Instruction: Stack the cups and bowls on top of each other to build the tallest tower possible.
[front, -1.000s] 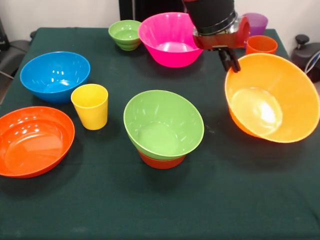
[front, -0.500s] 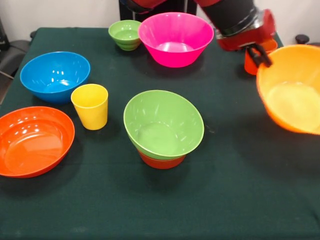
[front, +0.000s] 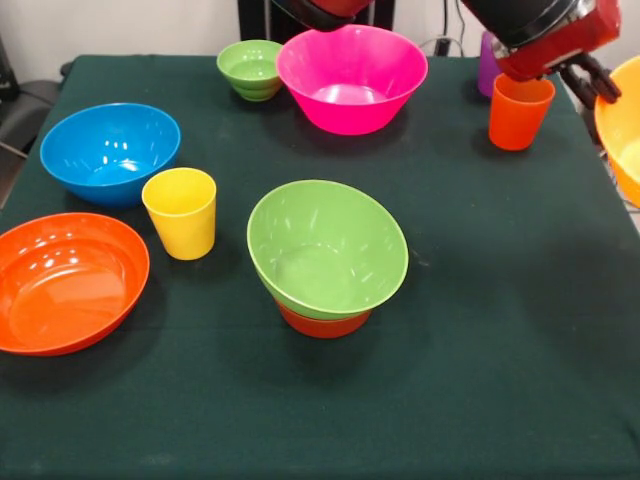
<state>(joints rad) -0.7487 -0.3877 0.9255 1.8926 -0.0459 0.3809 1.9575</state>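
Observation:
A medium green bowl sits tilted on a small red-orange bowl at the table's middle, forming a low tower. At the right edge my gripper is shut on the rim of the large yellow-orange bowl, held above the table and mostly cut off by the picture's edge. An orange cup stands just left of the gripper, with a purple cup behind it, partly hidden by the arm. The yellow cup stands left of the tower.
A blue bowl and a shallow orange bowl sit at the left. The large pink bowl and a small ribbed green bowl stand at the far side on the dark green table.
My gripper has carried the yellow-orange bowl steadily to the right and slightly up, from beside the tower to the picture's right edge. The orange cup now shows fully.

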